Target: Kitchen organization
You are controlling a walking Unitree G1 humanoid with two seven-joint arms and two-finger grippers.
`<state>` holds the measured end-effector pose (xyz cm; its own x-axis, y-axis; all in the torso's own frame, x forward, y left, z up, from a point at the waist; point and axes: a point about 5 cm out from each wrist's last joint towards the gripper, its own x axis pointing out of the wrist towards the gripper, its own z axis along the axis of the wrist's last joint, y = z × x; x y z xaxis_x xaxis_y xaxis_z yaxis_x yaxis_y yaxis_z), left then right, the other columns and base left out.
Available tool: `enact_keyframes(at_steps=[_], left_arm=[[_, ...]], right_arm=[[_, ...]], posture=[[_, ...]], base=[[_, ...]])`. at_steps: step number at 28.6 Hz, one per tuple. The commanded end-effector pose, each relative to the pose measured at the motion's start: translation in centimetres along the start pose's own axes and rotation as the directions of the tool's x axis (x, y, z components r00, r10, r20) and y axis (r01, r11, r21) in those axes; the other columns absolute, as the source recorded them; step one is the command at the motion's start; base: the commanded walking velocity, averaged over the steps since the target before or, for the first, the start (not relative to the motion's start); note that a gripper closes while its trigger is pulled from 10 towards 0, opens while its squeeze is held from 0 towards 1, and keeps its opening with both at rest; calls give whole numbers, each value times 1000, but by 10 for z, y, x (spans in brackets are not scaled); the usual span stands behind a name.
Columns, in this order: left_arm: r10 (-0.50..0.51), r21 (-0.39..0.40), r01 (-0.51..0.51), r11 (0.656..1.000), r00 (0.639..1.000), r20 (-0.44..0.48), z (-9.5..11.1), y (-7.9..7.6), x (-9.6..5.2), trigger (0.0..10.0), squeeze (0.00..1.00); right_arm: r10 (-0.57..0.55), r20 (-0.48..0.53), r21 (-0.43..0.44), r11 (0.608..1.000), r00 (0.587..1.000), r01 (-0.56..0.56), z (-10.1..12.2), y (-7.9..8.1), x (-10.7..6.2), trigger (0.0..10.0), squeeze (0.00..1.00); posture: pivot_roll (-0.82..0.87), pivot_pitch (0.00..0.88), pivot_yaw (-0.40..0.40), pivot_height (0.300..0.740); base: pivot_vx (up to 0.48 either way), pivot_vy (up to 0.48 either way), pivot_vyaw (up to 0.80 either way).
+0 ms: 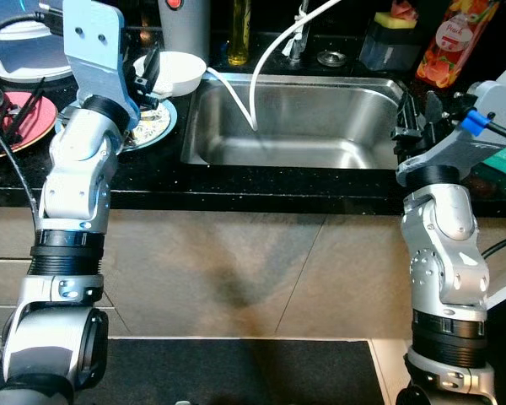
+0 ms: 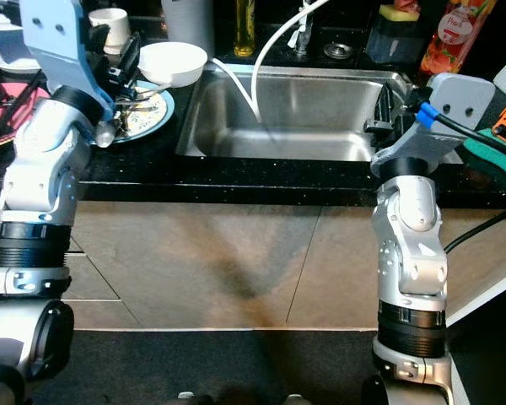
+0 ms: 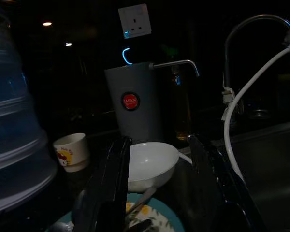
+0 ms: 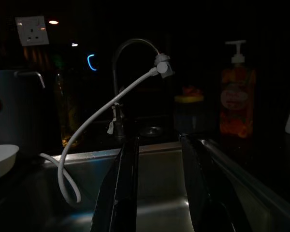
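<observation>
A white bowl [image 1: 179, 72] sits on the black counter at the sink's left edge, partly over a teal patterned plate [image 1: 158, 123] that holds cutlery. My left gripper [image 1: 146, 74] is open just left of the bowl. In the left wrist view the bowl [image 3: 150, 164] lies ahead between the two spread fingers [image 3: 117, 174], and I cannot tell whether they touch it. My right gripper [image 1: 418, 114] is open and holds nothing. It hovers over the right rim of the steel sink [image 1: 295, 152].
A white hose [image 1: 261, 59] hangs from the tap into the sink. A grey water dispenser [image 1: 185, 25], an oil bottle [image 1: 239, 34], a sponge holder [image 1: 392, 38] and an orange soap bottle [image 1: 451, 38] line the back. A red plate [image 1: 25, 118] lies far left.
</observation>
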<state>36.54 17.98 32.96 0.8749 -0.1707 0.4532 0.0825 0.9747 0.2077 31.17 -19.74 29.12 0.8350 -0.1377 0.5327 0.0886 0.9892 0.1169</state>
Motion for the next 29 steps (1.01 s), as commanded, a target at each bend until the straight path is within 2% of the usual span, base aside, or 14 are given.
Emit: enact_keyframes(at_steps=[1,20,25,29], left_arm=[[2,0,-2,1000,1000,-9,-2,-1,2,10000,0],[12,8,-12,1000,1000,-22,-5,-1,5,10000,0],[10,41,-8,999,999,-37,-7,-4,7,10000,0],[-10,86,18,996,996,-90,-12,-6,9,10000,0]], right_arm=[[-2,4,-2,1000,1000,2,0,0,-2,10000,0],[-9,3,-5,1000,1000,9,0,-2,-4,10000,0],[-10,4,-5,1000,1000,10,0,-3,-4,10000,0],[-11,6,-4,1000,1000,11,0,-2,-4,10000,0]], posture=[[7,62,-5,740],[4,66,0,740],[4,66,0,740],[4,66,3,740]], base=[[0,292,0],[0,340,0],[0,0,0],[0,0,0]])
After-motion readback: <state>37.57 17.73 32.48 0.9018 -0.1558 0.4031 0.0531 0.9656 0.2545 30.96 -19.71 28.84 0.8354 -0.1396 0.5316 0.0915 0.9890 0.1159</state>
